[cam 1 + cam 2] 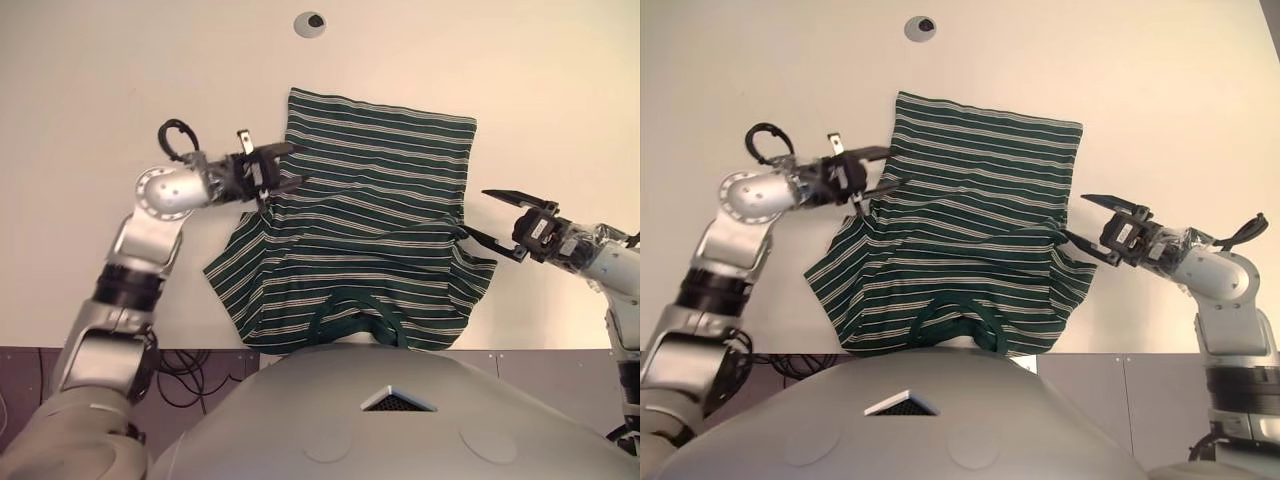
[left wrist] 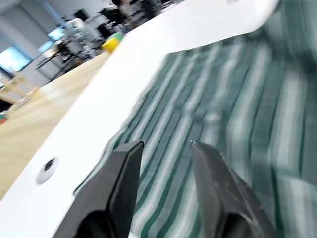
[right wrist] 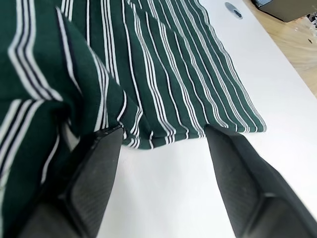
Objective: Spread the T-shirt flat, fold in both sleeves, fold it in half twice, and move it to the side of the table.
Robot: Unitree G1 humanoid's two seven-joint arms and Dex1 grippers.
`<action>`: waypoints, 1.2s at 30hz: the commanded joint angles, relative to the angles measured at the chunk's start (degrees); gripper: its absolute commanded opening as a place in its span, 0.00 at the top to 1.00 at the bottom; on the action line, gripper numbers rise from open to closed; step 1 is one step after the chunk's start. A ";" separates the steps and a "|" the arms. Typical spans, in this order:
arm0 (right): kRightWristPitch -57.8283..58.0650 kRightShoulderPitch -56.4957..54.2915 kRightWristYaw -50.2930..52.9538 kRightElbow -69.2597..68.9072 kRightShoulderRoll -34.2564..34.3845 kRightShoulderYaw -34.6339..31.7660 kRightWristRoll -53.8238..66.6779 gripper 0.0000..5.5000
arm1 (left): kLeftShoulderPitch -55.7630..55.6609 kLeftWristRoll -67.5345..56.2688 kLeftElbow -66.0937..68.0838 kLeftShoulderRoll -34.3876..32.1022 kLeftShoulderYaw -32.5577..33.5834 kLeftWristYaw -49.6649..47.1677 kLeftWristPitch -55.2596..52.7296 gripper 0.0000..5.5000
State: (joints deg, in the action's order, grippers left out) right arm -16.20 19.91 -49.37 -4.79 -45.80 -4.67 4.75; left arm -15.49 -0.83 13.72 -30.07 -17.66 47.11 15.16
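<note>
White table (image 1: 100, 80), T-shirt (image 1: 372, 215) lengthwise near-to-far, collar (image 1: 352, 305) at near edge

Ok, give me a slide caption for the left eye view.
Open left tool and open right tool at either side of a striped green T-shirt on the white table.

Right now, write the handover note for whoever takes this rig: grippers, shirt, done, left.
Left gripper: open, at the T-shirt's left edge, holding nothing.
Right gripper: open, at the shirt's right edge, holding nothing.
T-shirt: on the white table in front of the robot, collar toward the robot, hem away.
Done: roughly spread, though wrinkled across the middle.
Left: smooth it flat, fold in the left sleeve and right sleeve, which stick out sideways, fold in half twice, move to the table's side.
</note>
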 commanded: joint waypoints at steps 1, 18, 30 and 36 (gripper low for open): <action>-1.81 1.01 -0.50 0.47 -0.42 -1.37 0.98 0.46 | -7.33 5.21 14.29 5.26 -2.37 -2.41 0.00 0.69; -3.44 4.65 0.18 -3.11 1.79 -2.38 4.13 0.46 | -14.79 10.25 46.05 3.98 2.13 -13.94 -1.75 0.69; -0.61 0.03 3.33 -4.77 4.51 0.96 3.84 0.46 | -0.70 -7.02 4.58 -4.26 21.86 -12.38 -7.31 0.69; 0.32 0.22 4.36 -5.93 5.20 0.65 3.58 0.46 | 30.44 -31.49 -17.84 -13.46 33.70 12.08 -22.73 0.69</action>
State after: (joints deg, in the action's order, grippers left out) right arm -16.84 20.17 -45.31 -9.49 -41.00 -4.01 8.55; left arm 5.94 -25.76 0.03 -40.08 11.43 51.55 -2.63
